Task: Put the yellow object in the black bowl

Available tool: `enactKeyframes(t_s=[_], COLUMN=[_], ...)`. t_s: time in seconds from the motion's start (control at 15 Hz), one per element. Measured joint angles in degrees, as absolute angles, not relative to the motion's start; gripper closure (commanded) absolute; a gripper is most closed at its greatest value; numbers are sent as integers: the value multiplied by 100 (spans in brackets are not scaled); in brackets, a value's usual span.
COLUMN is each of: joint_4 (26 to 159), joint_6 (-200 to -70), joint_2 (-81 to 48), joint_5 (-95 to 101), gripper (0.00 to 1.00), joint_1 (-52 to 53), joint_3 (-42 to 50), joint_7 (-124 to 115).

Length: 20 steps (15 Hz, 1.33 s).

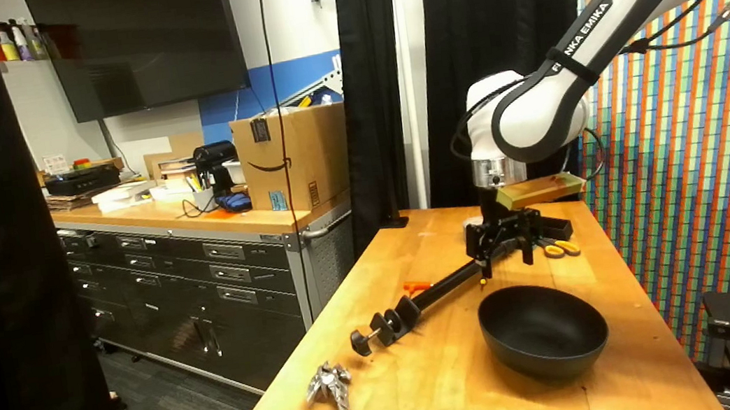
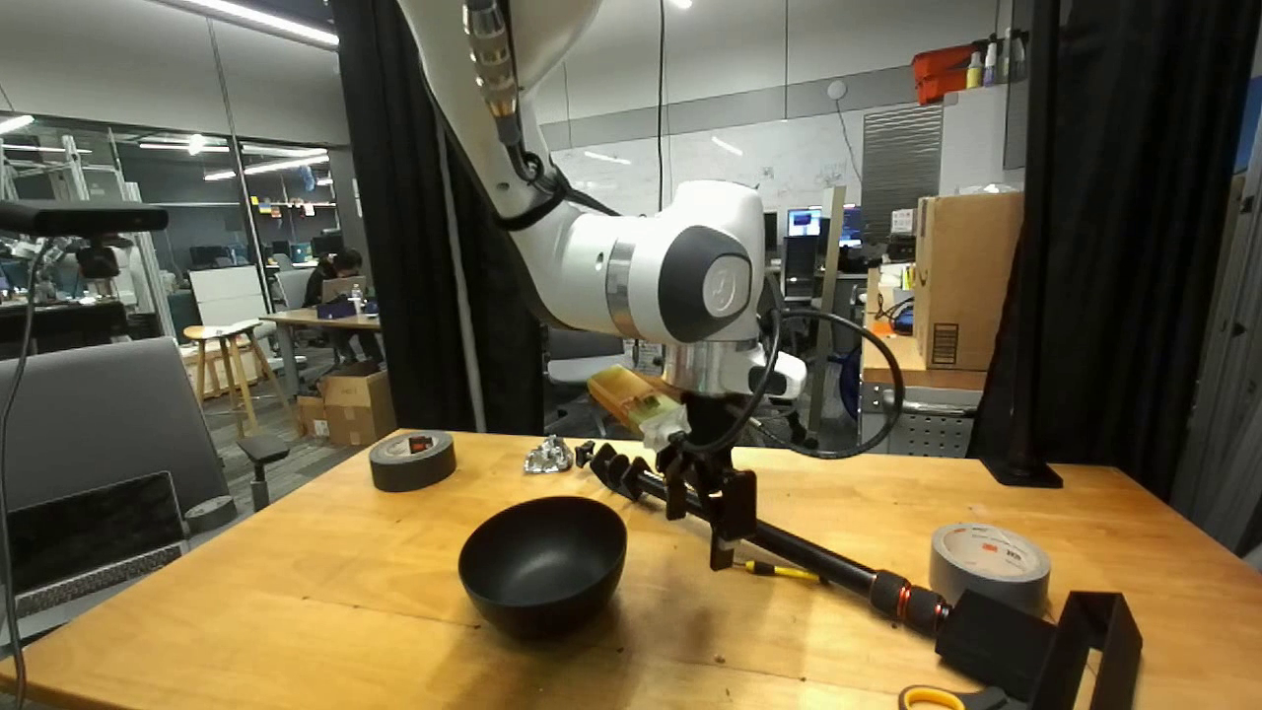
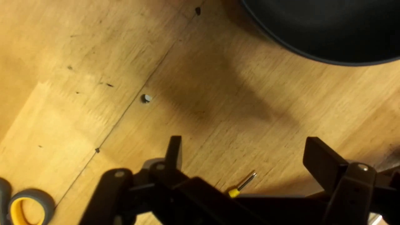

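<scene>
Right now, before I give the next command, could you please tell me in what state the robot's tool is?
Tool: open, holding nothing; the yellow object lies on the table.

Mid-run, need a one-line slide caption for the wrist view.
Metal-tipped yellow tool on the wooden table, partly hidden by the open gripper; black bowl cropped at upper right.

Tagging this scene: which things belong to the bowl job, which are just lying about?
Job: small yellow tool, black bowl, gripper.
Lying about: black rod, scissors, silver metal piece, grey tape roll, darker tape roll, orange item, black bracket.
</scene>
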<state>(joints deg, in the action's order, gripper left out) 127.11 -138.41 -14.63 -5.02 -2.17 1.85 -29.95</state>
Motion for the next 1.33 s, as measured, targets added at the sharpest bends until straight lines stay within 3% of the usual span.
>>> enactKeyframes(t_s=[0.6,1.33], joint_4=[12606,11955], joint_6=[-14003,-13730], joint_2=[-1789,-2480], joint_5=[-632,-863], gripper=[0,0], joint_1=[-405,-455], joint_3=[213,334], joint_7=[-1255,-1715])
